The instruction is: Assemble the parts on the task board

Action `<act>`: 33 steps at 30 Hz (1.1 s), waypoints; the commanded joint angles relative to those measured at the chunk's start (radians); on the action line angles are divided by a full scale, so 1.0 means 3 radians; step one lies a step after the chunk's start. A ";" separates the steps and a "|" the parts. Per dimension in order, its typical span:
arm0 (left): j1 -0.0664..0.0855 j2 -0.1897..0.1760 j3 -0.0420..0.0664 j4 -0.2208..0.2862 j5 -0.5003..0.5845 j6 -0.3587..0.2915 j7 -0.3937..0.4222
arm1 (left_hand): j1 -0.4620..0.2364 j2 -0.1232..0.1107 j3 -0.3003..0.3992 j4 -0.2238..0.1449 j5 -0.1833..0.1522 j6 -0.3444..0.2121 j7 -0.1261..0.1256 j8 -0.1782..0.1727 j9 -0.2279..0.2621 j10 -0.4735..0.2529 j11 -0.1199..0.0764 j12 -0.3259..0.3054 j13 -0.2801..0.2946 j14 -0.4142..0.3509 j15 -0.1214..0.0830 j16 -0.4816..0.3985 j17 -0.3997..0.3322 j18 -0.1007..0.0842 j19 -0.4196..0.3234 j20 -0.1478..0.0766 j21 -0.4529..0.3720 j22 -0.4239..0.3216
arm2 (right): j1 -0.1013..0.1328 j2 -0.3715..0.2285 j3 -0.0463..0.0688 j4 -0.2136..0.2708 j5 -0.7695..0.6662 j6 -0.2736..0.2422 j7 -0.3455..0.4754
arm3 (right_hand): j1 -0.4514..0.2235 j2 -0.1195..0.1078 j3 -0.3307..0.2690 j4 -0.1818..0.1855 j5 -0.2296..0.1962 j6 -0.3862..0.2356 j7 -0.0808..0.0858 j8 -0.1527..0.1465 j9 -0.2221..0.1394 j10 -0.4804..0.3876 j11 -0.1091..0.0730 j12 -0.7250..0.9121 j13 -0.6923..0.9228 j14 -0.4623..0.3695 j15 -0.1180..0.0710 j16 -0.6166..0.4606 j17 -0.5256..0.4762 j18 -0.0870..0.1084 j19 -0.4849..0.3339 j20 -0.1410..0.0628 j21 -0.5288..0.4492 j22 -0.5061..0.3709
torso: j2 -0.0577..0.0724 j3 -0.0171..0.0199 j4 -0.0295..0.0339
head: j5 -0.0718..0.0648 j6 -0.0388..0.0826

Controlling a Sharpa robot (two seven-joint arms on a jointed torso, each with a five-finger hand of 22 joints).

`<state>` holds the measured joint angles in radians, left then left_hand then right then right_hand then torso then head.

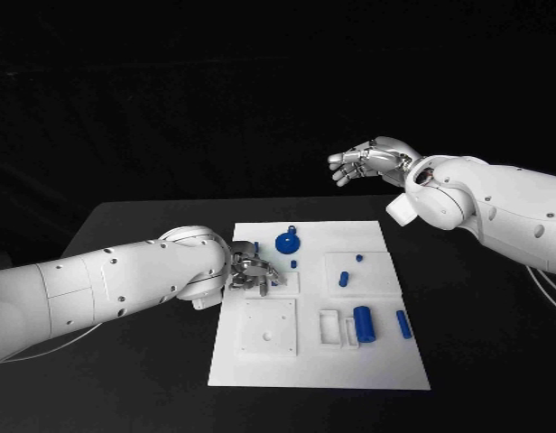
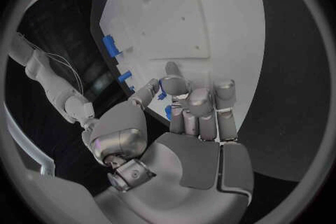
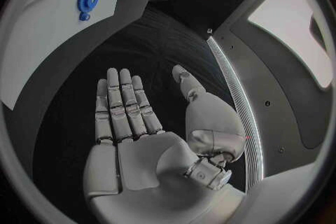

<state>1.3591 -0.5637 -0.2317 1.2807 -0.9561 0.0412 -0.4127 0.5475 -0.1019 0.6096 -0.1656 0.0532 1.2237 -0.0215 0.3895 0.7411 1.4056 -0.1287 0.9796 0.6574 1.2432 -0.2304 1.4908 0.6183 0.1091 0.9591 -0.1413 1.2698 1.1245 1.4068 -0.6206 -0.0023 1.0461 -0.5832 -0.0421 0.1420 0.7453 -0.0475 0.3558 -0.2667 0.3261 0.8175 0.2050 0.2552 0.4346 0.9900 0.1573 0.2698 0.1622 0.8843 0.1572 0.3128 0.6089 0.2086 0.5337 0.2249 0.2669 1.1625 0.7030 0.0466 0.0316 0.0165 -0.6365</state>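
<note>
The task looks barely begun: the left hand pinches a small blue part over the task board's left side, other blue parts lie loose, and the right hand hovers spread far back.

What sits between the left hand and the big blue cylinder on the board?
Head view: between left hand and blue cylinder, bare task board and a white bracket.

Robot lab bench: black table, black backdrop (white task board).
</note>
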 commanded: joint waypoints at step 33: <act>0.0065 -0.0231 0.0265 0.0099 0.0472 -0.0152 0.0069 | 0.0116 -0.0335 -0.0057 0.0162 -0.0014 -0.0260 0.0076 -0.0107 -0.0036 -0.0044 0.0060 -0.0165 -0.0154 -0.0088 0.0044 -0.0151 -0.0096 0.0051 -0.0083 -0.0406 -0.0115 -0.0055 | -0.0011 -0.0033 -0.0001 -0.0006 0.0013 0.0026 0.0010 | -0.0017 -0.0002 -0.0003 0.0014 0.0017 -0.0027 -0.0003 0.0015 -0.0010 0.0025 -0.0002 -0.0014 -0.0013 -0.0027 0.0012 -0.0024 0.0010 -0.0024 -0.0022 0.0002 -0.0016 0.0011 | -0.0002 0.0005 0.0000 | -0.0014 0.0018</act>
<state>1.3750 -0.6310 -0.1532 1.3121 -0.8554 -0.0022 -0.4054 0.5764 -0.2003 0.5923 -0.1227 0.0532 1.1593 -0.0071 0.3617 0.7308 1.3909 -0.1183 0.9351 0.6118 1.2224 -0.2167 1.4491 0.5901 0.1244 0.9375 -0.1340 1.2408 1.1085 1.4038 -0.6300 -0.0031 1.0445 -0.5829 -0.0414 0.1401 0.7453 -0.0475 0.3558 -0.2667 0.3254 0.8177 0.2048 0.2551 0.4328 0.9900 0.1573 0.2698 0.1595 0.8808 0.1604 0.3088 0.6105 0.2087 0.5338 0.2248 0.2669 1.1642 0.7023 0.0477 0.0315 0.0122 -0.6323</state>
